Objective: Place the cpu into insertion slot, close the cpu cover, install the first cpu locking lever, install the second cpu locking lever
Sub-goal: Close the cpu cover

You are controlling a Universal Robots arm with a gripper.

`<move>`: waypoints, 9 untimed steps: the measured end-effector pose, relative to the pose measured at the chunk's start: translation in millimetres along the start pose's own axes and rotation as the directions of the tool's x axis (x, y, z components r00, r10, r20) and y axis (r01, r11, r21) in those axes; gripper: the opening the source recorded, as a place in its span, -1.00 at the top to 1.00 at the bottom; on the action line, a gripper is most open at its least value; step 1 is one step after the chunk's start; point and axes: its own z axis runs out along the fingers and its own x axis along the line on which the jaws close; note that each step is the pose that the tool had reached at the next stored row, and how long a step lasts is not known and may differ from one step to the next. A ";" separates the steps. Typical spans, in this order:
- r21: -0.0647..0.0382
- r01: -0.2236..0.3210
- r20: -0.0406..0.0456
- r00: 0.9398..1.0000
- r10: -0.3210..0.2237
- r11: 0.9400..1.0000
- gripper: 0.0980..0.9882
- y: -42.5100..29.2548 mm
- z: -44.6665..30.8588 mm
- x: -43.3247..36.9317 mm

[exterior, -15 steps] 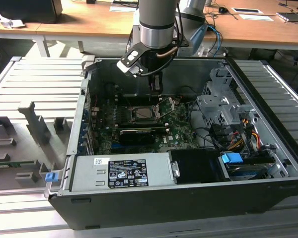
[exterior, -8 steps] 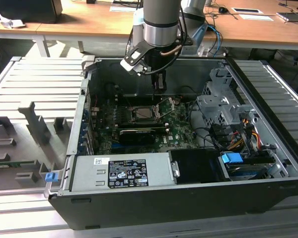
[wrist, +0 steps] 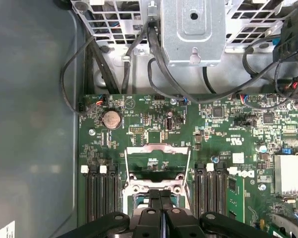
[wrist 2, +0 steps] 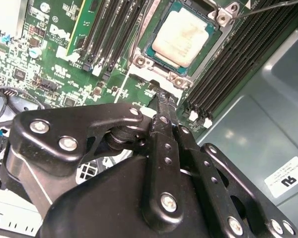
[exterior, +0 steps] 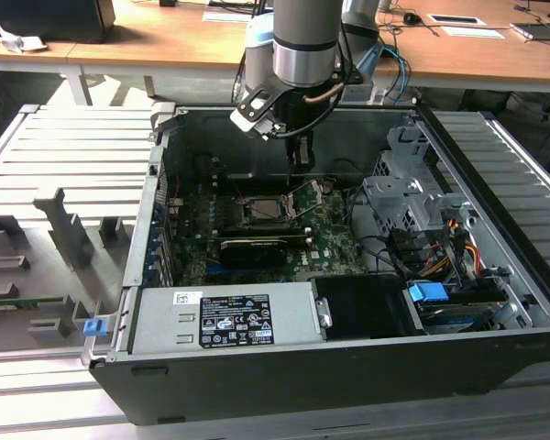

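Near: gripper (wrist 2: 162, 97) pressed together, empty, tips just beside insertion slot (wrist 2: 154, 53) rim. Seated in slot: cpu (wrist 2: 181, 37), face up. Behind: cpu cover (wrist: 159, 147) swung open. Risk: closed tips scraping cpu face or snagging cover, knocking chip askew. Farther: white sticker (wrist 2: 286, 177) on case panel (wrist 2: 248, 129), label (exterior: 234, 321) on power supply (exterior: 293, 307); print left unread.

Exterior view: raised, off-arm, angled down into the open black metal computer case (exterior: 348, 385), whole case framed. Both wrist views sit close over the green circuit board (wrist 2: 59, 74) (wrist: 139, 124), looking past the black gripper (wrist 2: 162, 97). All three share the square black metal-rimmed insertion slot (exterior: 261, 209).
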 end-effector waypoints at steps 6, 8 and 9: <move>0.000 0.000 0.002 1.000 0.000 1.000 0.98 2.3 0.2 0.1; 0.000 0.000 0.002 1.000 0.000 1.000 0.98 3.3 0.2 0.1; 0.000 0.000 0.002 1.000 0.000 1.000 0.98 3.8 0.2 0.2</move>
